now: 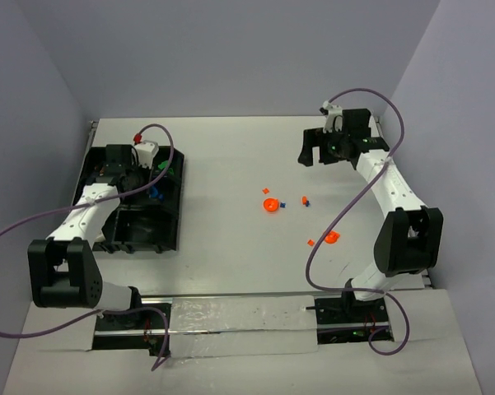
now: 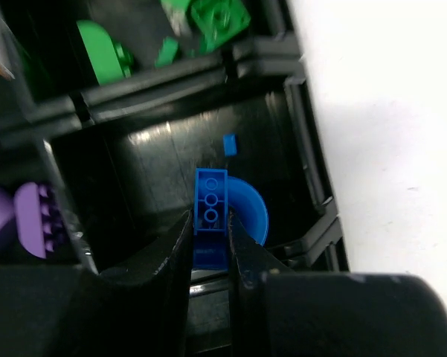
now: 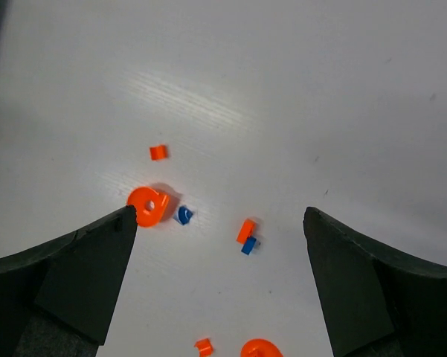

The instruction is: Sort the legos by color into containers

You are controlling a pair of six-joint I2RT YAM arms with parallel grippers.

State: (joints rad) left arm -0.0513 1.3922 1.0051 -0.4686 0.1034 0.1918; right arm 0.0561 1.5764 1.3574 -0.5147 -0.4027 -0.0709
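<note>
Our left claw (image 2: 210, 245) is clenched on a blue brick (image 2: 210, 208), pinching its near end; the brick's long axis runs straight out along the fingers, and it hangs over a tray (image 2: 312, 171) compartment that holds one curved blue piece (image 2: 254, 216) and one tiny blue chip (image 2: 229, 143); the drop spot, as we judge it, lies directly below, so the move needs only a release. The neighbouring compartment holds at least three green pieces (image 2: 219, 18); a purple piece (image 2: 33, 219) shows at the side. Our right claw (image 3: 219, 216) is released, jaws wide, above the worktop (image 3: 320, 89); that arm is the nearer one to the loose legos, which lie between and ahead of its fingers; there we count five orange pieces (image 3: 149, 206) and two small blue pieces (image 3: 184, 216).
</note>
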